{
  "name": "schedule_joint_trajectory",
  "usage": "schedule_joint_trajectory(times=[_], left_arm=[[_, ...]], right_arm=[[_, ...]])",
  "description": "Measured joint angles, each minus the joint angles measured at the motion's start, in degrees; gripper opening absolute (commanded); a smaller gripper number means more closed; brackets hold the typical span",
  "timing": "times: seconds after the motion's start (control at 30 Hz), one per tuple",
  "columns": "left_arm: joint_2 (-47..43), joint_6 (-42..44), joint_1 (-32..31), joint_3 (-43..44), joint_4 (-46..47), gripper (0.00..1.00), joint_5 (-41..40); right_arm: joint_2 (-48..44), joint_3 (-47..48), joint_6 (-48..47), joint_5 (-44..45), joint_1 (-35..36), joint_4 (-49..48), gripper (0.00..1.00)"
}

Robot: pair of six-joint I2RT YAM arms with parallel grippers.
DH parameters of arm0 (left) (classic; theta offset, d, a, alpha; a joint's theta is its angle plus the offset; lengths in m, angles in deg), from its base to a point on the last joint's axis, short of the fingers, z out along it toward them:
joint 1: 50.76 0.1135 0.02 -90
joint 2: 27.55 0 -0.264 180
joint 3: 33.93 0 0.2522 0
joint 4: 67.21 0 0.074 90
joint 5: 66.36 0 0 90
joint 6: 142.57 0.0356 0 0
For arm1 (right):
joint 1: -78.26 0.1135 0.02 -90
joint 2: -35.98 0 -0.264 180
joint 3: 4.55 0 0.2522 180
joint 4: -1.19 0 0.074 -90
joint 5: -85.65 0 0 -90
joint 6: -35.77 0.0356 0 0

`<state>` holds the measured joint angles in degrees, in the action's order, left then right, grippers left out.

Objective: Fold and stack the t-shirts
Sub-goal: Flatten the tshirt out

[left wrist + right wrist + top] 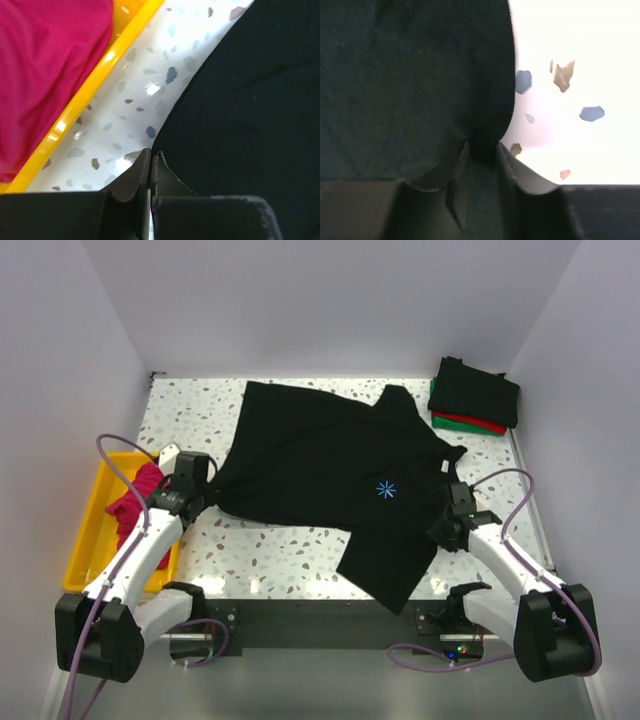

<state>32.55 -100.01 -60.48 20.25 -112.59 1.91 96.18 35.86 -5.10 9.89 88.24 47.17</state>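
A large black t-shirt (320,460) with a small blue logo lies spread across the speckled table. Its left edge is drawn into a point at my left gripper (207,490), whose jaws (151,156) are shut on that black edge (250,100). At the shirt's right edge my right gripper (447,523) has a fold of black cloth (410,75) filling the narrow gap between its fingers (482,150). A magenta-pink t-shirt (135,502) lies bunched in the yellow tray. Folded t-shirts (475,390) are stacked at the back right, black over green and red.
The yellow tray (90,530) stands along the table's left side, close to my left arm; its rim (95,85) runs just left of the gripper. White walls close in the table at the back and sides. The shirt's lower corner hangs over the near edge.
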Motion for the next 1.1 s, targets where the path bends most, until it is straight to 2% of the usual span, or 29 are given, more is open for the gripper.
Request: schedule_joint_trajectory(times=[0.03,0.13,0.2,0.4,0.6,0.73,0.87,1.1], left_arm=[[-0.46,-0.28,0.20,-0.63,-0.52,0.00,-0.44],[-2.43,-1.42,0.90,-2.51,-2.10,0.00,-1.51],[-4.22,-1.97,1.53,-3.45,-3.45,0.02,-2.34],[-9.42,-4.02,2.75,-4.33,-6.21,0.02,-4.15],[-10.21,-4.09,2.84,-4.26,-6.99,0.00,-4.00],[-10.19,-3.72,2.86,-2.54,-7.96,0.00,-3.78],[-9.88,-1.38,2.86,3.85,-8.50,0.00,-3.28],[-7.28,2.86,2.86,19.85,-8.15,0.00,-1.90]], right_arm=[[0.24,0.02,-0.31,-0.26,0.00,-0.55,0.17],[0.72,0.11,-1.14,-1.27,0.02,-1.40,0.03],[0.74,0.35,-1.70,-2.05,0.02,-1.31,0.00],[-4.28,2.62,-2.86,-4.63,0.00,3.67,0.00],[-13.16,8.07,-4.09,-4.92,0.02,9.38,0.00],[-14.01,12.33,-5.51,-4.72,0.02,11.72,0.00],[-12.94,18.10,-7.15,-4.74,0.02,13.31,0.00],[-9.70,34.84,-10.29,-4.28,0.02,14.14,0.00]])
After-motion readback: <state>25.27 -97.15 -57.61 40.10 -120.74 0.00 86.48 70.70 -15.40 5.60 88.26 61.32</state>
